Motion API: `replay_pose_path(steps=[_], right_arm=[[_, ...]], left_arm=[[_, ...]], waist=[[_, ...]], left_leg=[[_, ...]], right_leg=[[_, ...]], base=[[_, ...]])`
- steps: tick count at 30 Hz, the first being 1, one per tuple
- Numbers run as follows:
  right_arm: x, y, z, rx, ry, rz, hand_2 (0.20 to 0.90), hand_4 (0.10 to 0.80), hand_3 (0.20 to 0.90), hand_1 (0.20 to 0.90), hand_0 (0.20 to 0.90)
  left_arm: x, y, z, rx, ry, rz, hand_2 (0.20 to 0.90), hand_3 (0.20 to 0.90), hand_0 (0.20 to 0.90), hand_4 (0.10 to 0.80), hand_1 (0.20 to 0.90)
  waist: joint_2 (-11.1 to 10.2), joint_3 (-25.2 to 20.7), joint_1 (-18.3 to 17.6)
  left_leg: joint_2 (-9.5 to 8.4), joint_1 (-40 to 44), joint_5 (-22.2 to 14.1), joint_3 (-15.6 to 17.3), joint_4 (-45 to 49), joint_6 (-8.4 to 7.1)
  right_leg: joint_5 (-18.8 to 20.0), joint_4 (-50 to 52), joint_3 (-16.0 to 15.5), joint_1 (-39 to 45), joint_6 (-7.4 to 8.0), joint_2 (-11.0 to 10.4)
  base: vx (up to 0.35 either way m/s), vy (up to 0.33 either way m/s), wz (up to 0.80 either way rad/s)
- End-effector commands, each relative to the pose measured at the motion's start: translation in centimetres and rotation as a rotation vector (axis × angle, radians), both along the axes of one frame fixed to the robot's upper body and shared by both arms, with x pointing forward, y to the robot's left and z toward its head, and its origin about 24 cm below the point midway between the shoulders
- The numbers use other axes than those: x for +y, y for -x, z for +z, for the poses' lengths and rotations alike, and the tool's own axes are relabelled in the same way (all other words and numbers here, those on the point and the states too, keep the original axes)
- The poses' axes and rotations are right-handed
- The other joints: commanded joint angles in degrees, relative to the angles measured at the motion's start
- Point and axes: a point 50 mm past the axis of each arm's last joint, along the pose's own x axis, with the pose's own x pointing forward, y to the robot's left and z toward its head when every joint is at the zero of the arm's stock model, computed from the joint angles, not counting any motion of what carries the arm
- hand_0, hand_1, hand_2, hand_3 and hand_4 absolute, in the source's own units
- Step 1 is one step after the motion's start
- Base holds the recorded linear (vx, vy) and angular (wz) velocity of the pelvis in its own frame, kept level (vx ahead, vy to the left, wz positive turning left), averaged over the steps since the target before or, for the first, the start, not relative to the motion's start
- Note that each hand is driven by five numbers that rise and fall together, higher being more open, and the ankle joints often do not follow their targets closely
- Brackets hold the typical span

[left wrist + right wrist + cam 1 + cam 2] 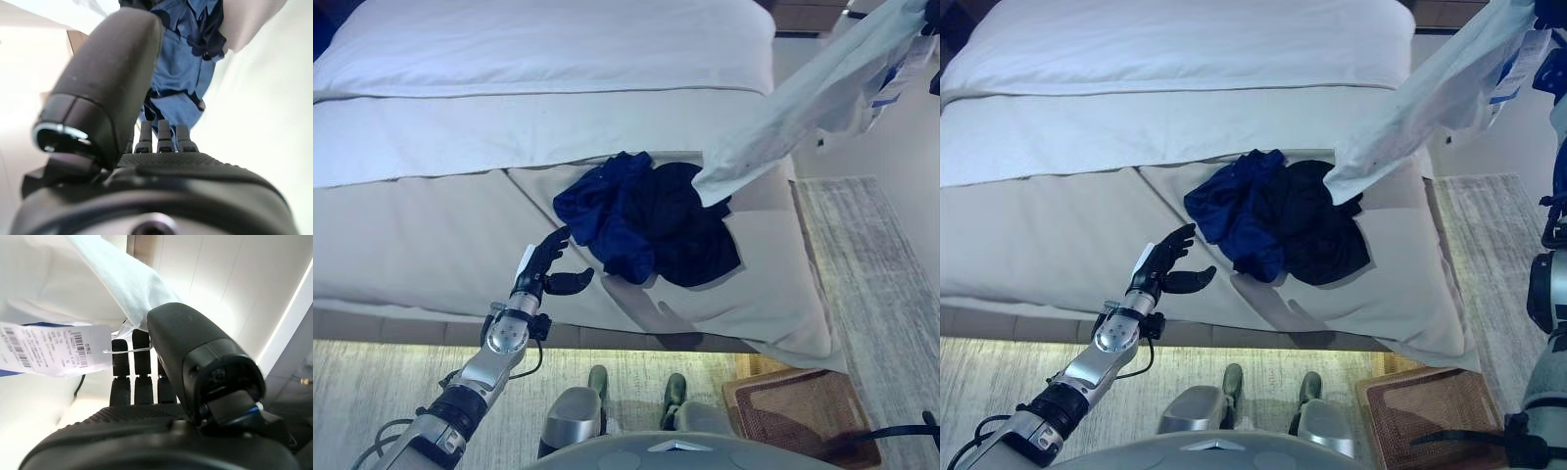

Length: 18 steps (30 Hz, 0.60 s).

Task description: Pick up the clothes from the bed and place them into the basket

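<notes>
The bed (431, 235) is filling most of the head views, its white duvet (538, 44) lying across the far end. A white garment (803, 98) is hanging stretched, its long axis slanting from the upper right down to a hem touching the dark heap. That heap, a blue garment (602, 211) beside a black garment (690, 240), is lying near the bed's right edge. A brown basket (803, 411) is sitting on the floor. The right hand (146, 357) is pinching the white cloth, a paper tag (54, 350) dangling. The left hand (545, 266) is hovering open, just left of the blue cloth.
</notes>
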Motion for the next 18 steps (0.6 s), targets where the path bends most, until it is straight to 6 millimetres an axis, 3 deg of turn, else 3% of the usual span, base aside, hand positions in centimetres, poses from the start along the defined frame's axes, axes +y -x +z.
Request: replay_pose_path(steps=[1, 4, 6, 9, 10, 14, 18], right_arm=[[0.6, 2.5, 5.7, -0.192, 0.145, -0.006, 0.300, 0.100, 0.200, 0.300, 0.300], [0.0, 3.1, 5.3, -0.176, 0.156, -0.057, 0.300, 0.100, 0.200, 0.300, 0.300], [-0.5, 3.5, 4.8, -0.181, 0.138, -0.101, 0.300, 0.100, 0.200, 0.300, 0.300], [-0.9, 3.7, 4.4, -0.192, 0.091, -0.099, 0.300, 0.100, 0.200, 0.300, 0.300], [-0.6, 3.5, 4.3, -0.199, 0.078, -0.067, 0.300, 0.100, 0.200, 0.300, 0.300], [-0.3, 3.1, 3.5, -0.189, 0.071, -0.006, 0.300, 0.100, 0.200, 0.300, 0.300], [-0.8, 2.8, 1.8, -0.129, 0.078, -0.001, 0.300, 0.100, 0.200, 0.300, 0.300]], left_arm=[[0.4, 0.1, 1.2, -0.108, 0.021, 0.020, 0.900, 0.900, 0.900, 0.800, 0.900], [0.3, -0.1, 1.6, -0.108, 0.018, -0.018, 0.900, 0.900, 0.900, 0.800, 0.900], [0.5, -0.1, 1.7, -0.116, 0.006, -0.039, 0.900, 0.900, 0.900, 0.800, 0.900], [1.2, -0.4, 2.1, -0.129, -0.025, -0.027, 0.900, 0.900, 0.900, 0.800, 0.900], [1.8, -0.7, 2.6, -0.151, -0.035, 0.018, 0.900, 0.900, 0.900, 0.800, 0.900], [2.7, -1.0, 3.3, -0.171, -0.028, 0.087, 0.900, 0.900, 0.900, 0.800, 0.900], [2.9, -1.0, 2.9, -0.152, -0.002, 0.111, 0.900, 0.900, 0.900, 0.800, 0.900]], waist=[[-1.5, -12.5, -1.8], [-1.4, -12.4, -2.8], [-1.2, -11.8, -3.7], [-0.9, -10.6, -4.4], [-0.5, -9.7, -4.4], [0.6, -10.0, -3.6], [0.0, -11.4, -3.9]], left_leg=[[-2.10, -2.1, -7.6, -4.0, 0.8, 2.11], [-1.90, -2.0, -7.7, -1.6, 0.7, 2.50], [-1.77, -1.3, -6.6, -1.2, -1.8, 2.56], [-1.29, 0.1, -5.6, 1.1, -5.5, 2.77], [-0.71, 0.0, -5.0, 3.5, -6.6, 3.13], [0.91, -1.6, -3.5, 8.1, -6.4, 3.24], [1.17, -1.0, -3.8, 9.7, -7.0, 2.15]], right_leg=[[-6.0, 6.4, 4.2, -3.0, 2.43, 1.8], [-4.7, 6.4, 4.3, -3.8, 3.51, 1.1], [-1.6, 5.6, 4.2, -5.6, 5.51, 0.5], [1.8, 7.0, 1.3, -9.5, 7.67, -0.1], [1.9, 9.5, -2.2, -10.5, 7.96, -0.6], [-3.5, 12.2, -6.1, -8.2, 6.11, -0.7], [-2.7, 5.2, -6.5, -5.4, 5.94, -0.8]], base=[[-0.012, 0.156, -0.88], [0.000, 0.113, -0.65], [-0.057, 0.042, -0.43], [-0.151, 0.043, -0.45], [-0.254, 0.060, -0.98], [-0.161, 0.011, -1.02], [0.048, -0.052, -0.84]])
